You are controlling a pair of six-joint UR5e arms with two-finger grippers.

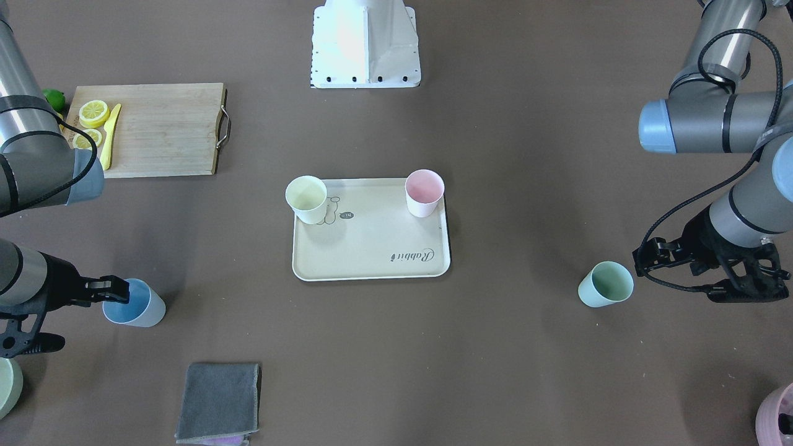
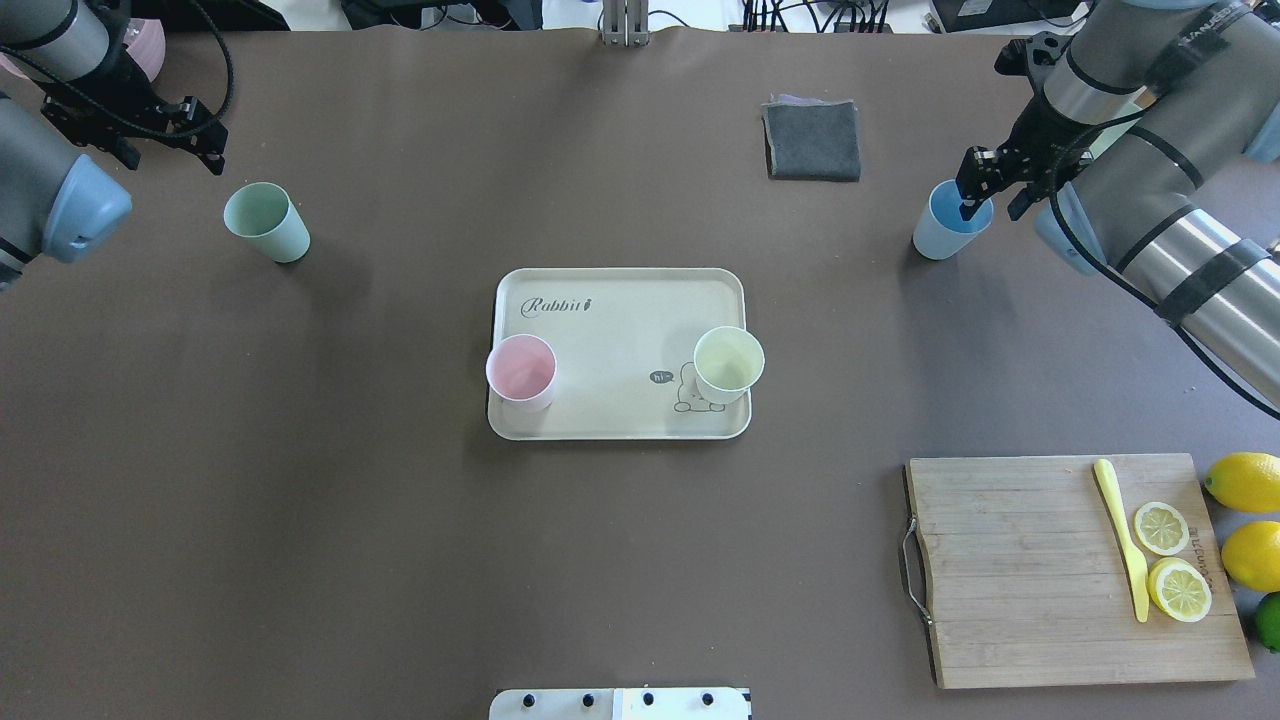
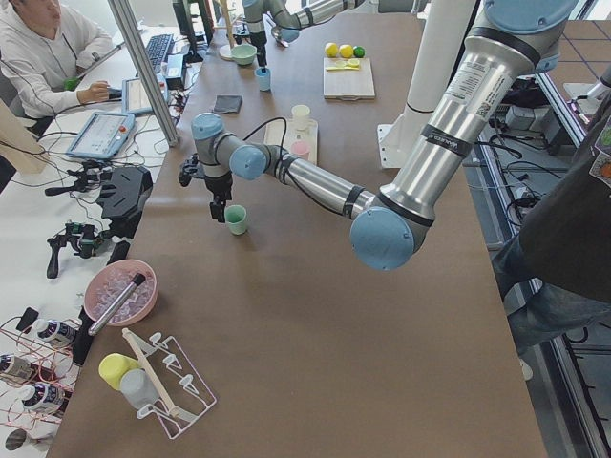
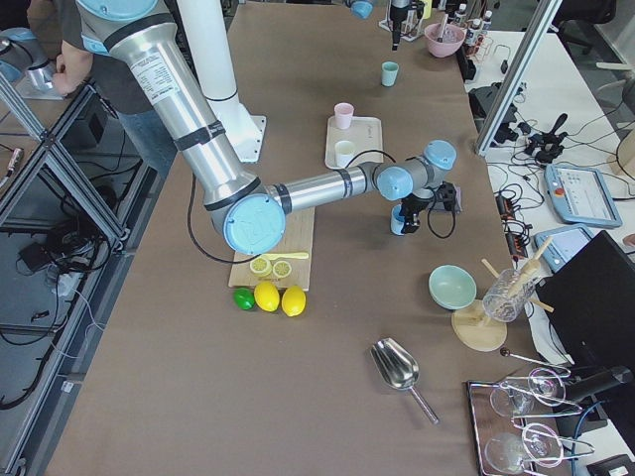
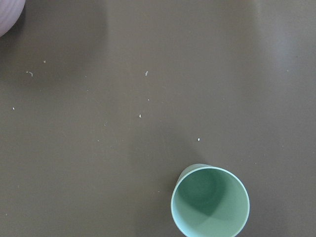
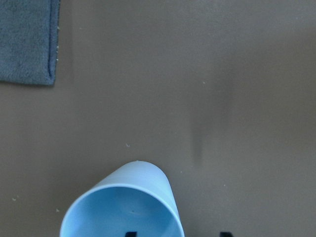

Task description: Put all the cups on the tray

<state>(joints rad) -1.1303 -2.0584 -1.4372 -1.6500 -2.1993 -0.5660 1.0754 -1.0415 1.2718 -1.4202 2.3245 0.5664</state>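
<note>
The right gripper [image 2: 990,200] stands open astride the rim of the light blue cup [image 2: 945,228], one finger inside, one outside. The left gripper [image 2: 172,150], jaws apart and empty, hangs just beside the mint green cup [image 2: 266,222]. The yellow cup [image 2: 728,364] and pink cup [image 2: 521,371] stand on the tray [image 2: 620,310], mid-surface [image 2: 300,520].

Robotics lab — aluminium frame post [image 3: 144,72], teach pendant [image 3: 98,135], operator [image 3: 46,52] at a side bench [image 3: 21,212].
</note>
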